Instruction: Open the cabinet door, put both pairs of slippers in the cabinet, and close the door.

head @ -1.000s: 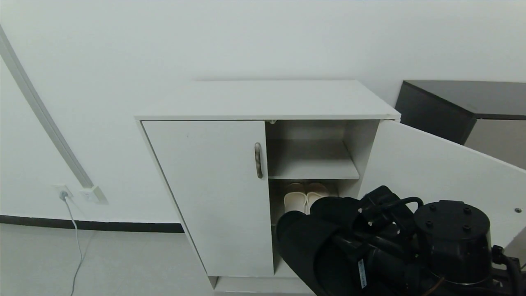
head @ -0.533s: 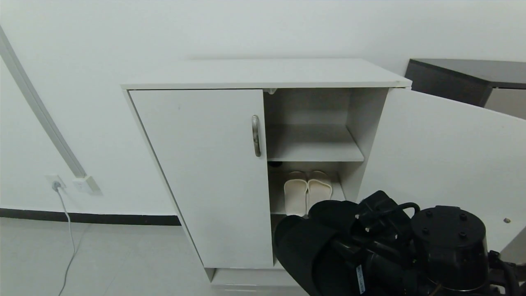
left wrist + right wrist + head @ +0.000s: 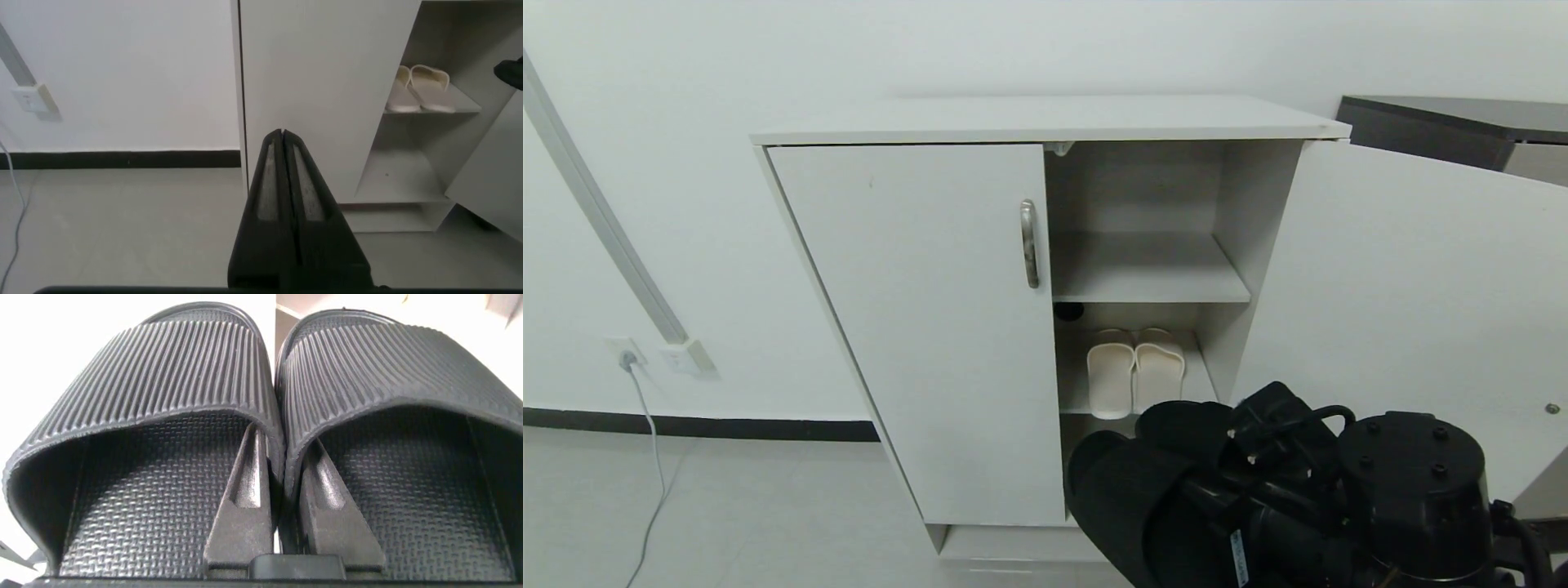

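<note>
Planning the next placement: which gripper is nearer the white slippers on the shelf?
Right. The right gripper, shut on the black slippers, sits just in front of and below the white slippers. The left gripper is farther back, facing the closed door.

I find the cabinet (image 3: 1045, 122) against the wall, its right door (image 3: 1405, 310) standing open to the right. One pair (image 3: 1135, 371) sits inside on the middle shelf (image 3: 1197, 385). The second pair (image 3: 1143, 490) hangs on the right gripper (image 3: 284, 441), before the opening. A socket (image 3: 625, 355) lies to the cabinet's left.
</note>
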Available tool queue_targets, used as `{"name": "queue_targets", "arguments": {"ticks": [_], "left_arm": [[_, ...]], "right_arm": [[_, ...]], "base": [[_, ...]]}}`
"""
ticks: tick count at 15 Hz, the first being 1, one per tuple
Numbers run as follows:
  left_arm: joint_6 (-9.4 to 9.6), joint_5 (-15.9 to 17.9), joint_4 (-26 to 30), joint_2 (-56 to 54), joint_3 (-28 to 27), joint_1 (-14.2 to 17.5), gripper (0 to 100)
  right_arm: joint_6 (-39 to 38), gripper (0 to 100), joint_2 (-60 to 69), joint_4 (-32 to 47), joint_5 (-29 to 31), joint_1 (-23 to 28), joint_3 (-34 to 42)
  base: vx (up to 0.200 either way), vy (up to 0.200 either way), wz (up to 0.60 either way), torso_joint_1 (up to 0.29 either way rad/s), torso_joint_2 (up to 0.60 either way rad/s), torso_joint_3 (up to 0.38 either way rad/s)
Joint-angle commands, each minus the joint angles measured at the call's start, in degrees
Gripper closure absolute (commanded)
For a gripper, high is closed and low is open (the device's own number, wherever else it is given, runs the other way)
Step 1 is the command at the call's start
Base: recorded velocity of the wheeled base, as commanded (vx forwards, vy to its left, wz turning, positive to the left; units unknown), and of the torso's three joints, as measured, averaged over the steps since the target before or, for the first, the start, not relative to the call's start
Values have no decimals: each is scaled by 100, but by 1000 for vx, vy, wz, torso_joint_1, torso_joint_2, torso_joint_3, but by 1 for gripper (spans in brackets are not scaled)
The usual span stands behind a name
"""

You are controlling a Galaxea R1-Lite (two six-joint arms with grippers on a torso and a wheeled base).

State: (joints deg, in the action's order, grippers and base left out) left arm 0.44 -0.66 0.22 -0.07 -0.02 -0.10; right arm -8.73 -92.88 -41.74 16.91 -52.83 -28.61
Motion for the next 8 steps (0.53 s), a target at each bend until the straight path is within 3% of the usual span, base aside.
{"name": "queue_targets", "arguments": {"ticks": [1,3,5,8], "left_arm": [[0,-4,4,7,-6,1,100],[0,-4,4,7,2,1,100],[0,-4,4,7,2,1,100],[0,-4,4,7,2,1,100]], "right_arm": [[3,100,-2,-1,-3,1,13],[3,100,-55,-1,5,-8,5],[12,100,-90,-1,5,-25,57],[12,100,-99,-168,-3,-69,93]], "base": [[0,0,0,2,95,139],[0,0,0,-2,124,95],[0,0,-600,0,27,29],[0,0,0,0,0,0]]}}
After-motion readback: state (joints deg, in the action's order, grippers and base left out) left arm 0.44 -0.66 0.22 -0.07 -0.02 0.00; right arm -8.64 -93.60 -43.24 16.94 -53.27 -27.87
